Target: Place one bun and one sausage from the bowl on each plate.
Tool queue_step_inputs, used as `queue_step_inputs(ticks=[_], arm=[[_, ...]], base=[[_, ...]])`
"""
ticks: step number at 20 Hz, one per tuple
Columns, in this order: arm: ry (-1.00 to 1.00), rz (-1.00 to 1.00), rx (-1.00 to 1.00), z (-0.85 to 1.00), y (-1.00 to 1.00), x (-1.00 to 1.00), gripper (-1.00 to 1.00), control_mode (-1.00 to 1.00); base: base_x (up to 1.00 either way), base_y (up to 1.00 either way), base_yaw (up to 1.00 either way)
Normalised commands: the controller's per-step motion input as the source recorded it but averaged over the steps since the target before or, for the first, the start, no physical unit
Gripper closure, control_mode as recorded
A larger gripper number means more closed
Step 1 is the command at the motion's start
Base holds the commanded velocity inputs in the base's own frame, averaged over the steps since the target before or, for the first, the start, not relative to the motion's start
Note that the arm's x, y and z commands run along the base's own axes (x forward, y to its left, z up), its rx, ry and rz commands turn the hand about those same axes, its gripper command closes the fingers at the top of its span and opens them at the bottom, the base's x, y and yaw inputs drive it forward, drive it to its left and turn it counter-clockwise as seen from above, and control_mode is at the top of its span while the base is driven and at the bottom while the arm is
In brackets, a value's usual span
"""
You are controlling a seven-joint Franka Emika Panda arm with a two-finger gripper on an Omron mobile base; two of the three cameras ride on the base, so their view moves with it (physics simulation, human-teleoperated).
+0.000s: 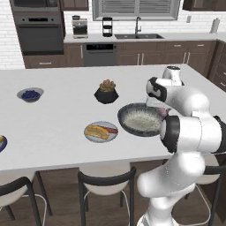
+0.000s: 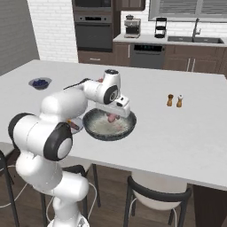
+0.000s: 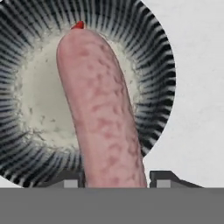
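Note:
The wide dark bowl (image 1: 128, 125) with a pale inside sits near the counter's front edge; it also shows as the bowl (image 2: 100, 133) and the striped bowl (image 3: 35, 100). My gripper (image 2: 113, 114) hangs just above it, shut on a pink sausage (image 3: 103, 109) that points down over the bowl (image 2: 112, 118). A bit of that sausage (image 1: 164, 111) peeks out beside my arm. Left of the bowl lies the light grey plate (image 1: 108, 138) with a bun and a sausage on it. The blue-rimmed plate (image 1: 1, 145) is cut off by the left edge and carries something yellowish.
A small bowl of blue berries (image 1: 30, 94) stands far left and a black potted plant (image 1: 106, 92) sits behind the plate. Salt and pepper shakers (image 2: 174, 100) stand to the right. Stools (image 1: 106, 176) line the counter's front edge.

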Motion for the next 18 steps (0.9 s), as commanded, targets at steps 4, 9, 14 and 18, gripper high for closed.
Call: queue_step_inputs(ticks=[4, 9, 14, 18], arm=[[-0.09, -0.01, 0.20, 0.84, 0.31, -0.95, 1.00, -1.00], [0.00, 0.00, 0.00, 0.00, 0.00, 0.00, 1.00, 1.00], [0.00, 0.00, 0.00, 0.00, 0.00, 0.00, 1.00, 1.00], [0.00, 0.00, 0.00, 0.00, 0.00, 0.00, 1.00, 1.00]], base=[[0.00, 0.00, 0.00], [-0.63, 0.97, 0.00], [-0.17, 1.00, 0.00], [-0.01, 1.00, -0.01]])
